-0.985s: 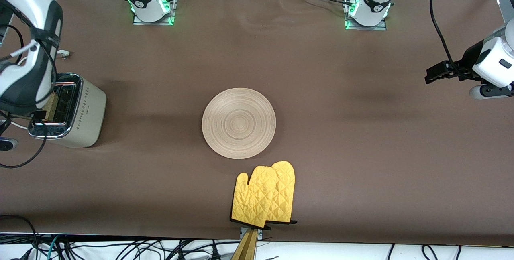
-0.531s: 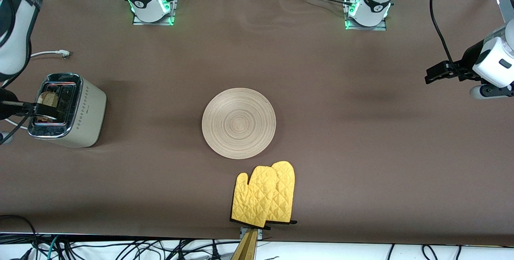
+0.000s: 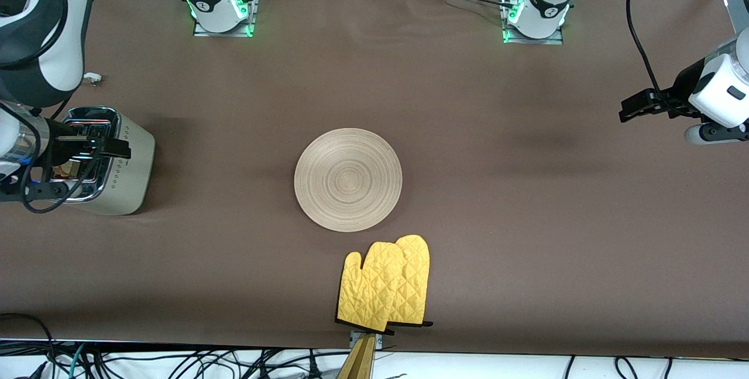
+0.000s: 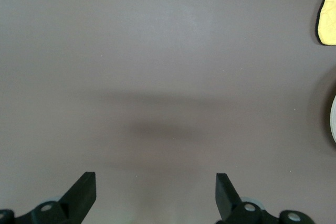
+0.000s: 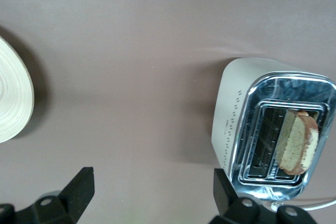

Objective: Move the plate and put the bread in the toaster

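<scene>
The right end effector (image 3: 114,148) hangs over the toaster (image 3: 120,159), fingers spread wide and empty — the bread (image 5: 297,142) stands in one of the toaster's slots, at the right arm's end of the surface (image 3: 526,221). The left end effector (image 3: 629,111) waits over bare surface at the left arm's end, fingers likewise apart, holding nothing. The plate (image 3: 348,179) lies mid-surface, well apart from the toaster; a yellow oven mitt (image 3: 386,284) lies just beside it, nearer the front camera.

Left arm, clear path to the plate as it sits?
Probably yes. The left pincer is open over bare table, the plate is empty, and nothing lies between; the mitt is nearer the camera.
</scene>
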Controlling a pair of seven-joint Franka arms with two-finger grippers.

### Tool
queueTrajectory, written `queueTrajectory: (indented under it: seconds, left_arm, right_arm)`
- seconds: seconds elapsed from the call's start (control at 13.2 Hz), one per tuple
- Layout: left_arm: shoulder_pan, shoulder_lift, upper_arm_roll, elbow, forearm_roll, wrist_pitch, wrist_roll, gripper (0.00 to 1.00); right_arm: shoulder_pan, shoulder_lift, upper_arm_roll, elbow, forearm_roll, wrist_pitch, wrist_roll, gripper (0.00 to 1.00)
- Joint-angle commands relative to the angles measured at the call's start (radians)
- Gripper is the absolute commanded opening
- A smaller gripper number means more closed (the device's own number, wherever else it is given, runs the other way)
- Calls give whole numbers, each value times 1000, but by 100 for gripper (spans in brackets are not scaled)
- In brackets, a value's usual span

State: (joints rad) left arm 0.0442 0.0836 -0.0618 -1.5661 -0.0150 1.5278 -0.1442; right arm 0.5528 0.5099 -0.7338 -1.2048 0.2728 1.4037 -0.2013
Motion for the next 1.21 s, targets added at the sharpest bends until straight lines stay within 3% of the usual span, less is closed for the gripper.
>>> queueTrajectory:
  seconds: [0.0,0.15,0.23,0.3,0.53,0.68,0.83,0.99,1.14]
  left_arm:
    - [9,1,-6,9,-20,-14,-3,100]
    - [9,1,-6,11,-20,-14,-3,100]
    - [9,1,-6,9,-20,-14,-3,100]
    - [9,1,-6,9,-20,-14,-3,100]
    - [9,1,-6,9,-20,-14,-3,100]
    - [9,1,-6,8,-20,-14,-3,100]
    - [9,1,-6,8,-20,-14,-3,100]
    - [9,1,-6,8,-20,-14,-5,100]
    - [9,1,-6,8,-20,-14,-5,100]
  right_arm:
    - [-23,-88,99,-24,9,-31,16,100]
    - [-191,-149,363,-58,-154,-3,22,100]
    - [-271,-166,454,-85,-182,14,25,100]
    - [-325,-192,502,-100,-184,36,23,100]
    - [-414,-261,528,-171,-193,86,20,100]
    - [-561,-316,655,-231,-199,109,20,100]
    - [-583,-375,680,-303,-202,153,13,100]
    - [-597,-398,688,-306,-208,161,14,100]
    - [-602,-413,730,-321,-273,153,34,100]
